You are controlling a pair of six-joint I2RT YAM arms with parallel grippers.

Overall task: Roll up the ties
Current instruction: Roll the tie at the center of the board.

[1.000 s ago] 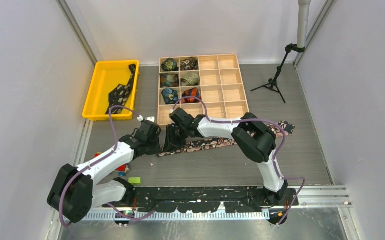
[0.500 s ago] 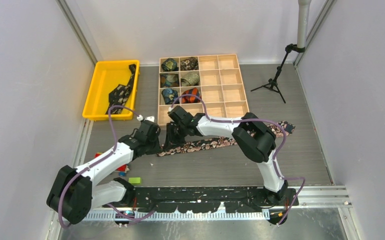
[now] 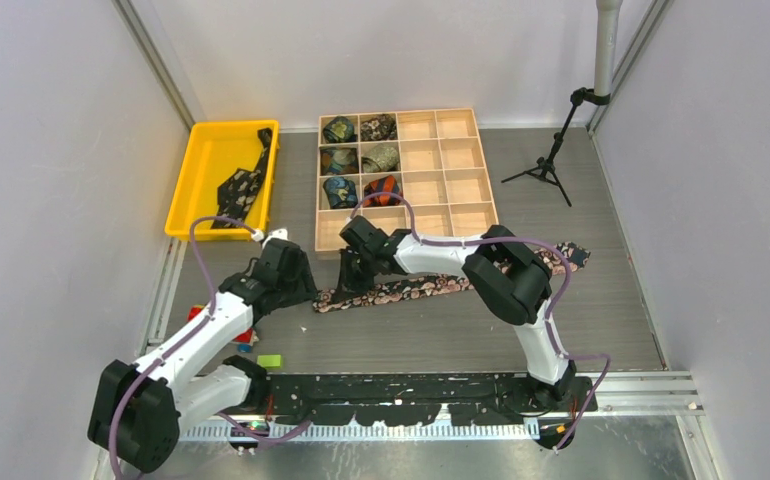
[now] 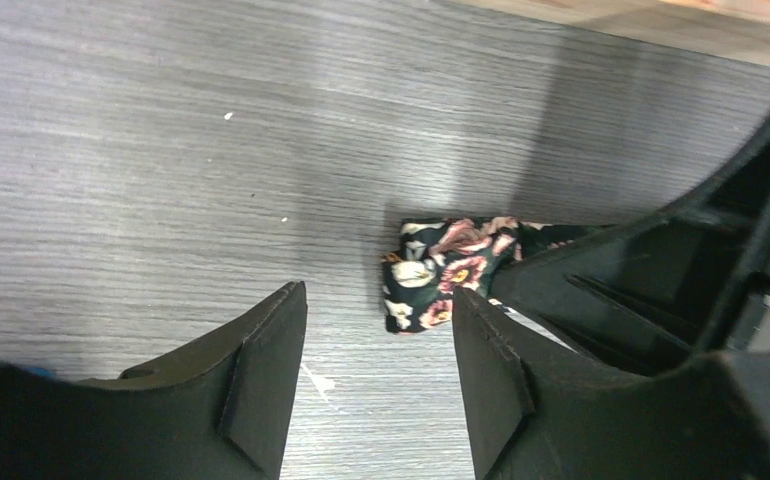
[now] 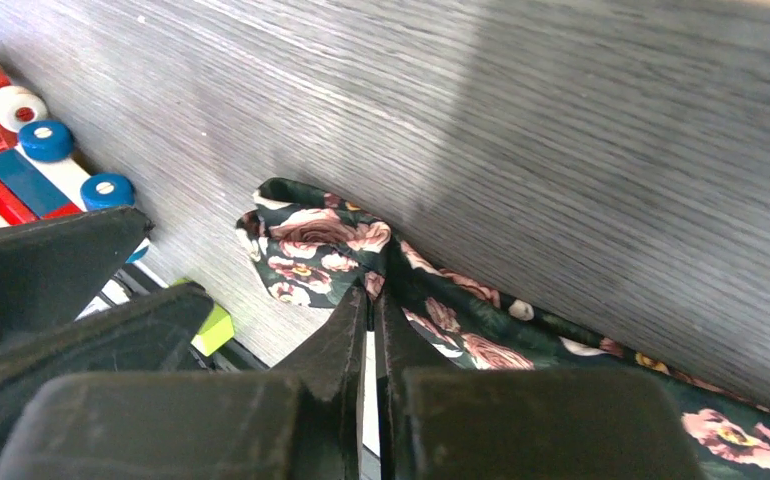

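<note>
From above, the left pincer (image 3: 296,283) has drawn back to the left since a second ago and no longer sits against the right pincer (image 3: 351,272). The right pincer stays at the near-left end of the floral tie (image 3: 431,286), which lies flat and unrolled across the grey worktop (image 3: 441,335). Behind it, a wooden divided box (image 3: 461,215) holds six rolled ties (image 3: 361,158) in its left compartments. A yellow bin (image 3: 189,180) to the left holds a black tie (image 3: 241,185). A small tripod (image 3: 549,160) stands at the far right, and pale walls close in the space.

In the left wrist view, the left pincer (image 4: 376,312) has opened and now stands wide with nothing between its fingers. The folded tie end (image 4: 441,272) lies just ahead on the wood-grain surface.

In the right wrist view, the right pincer (image 5: 371,300) has closed and pinches the floral tie (image 5: 321,250) at its folded end. Toy blocks (image 5: 36,150) lie to the left.
</note>
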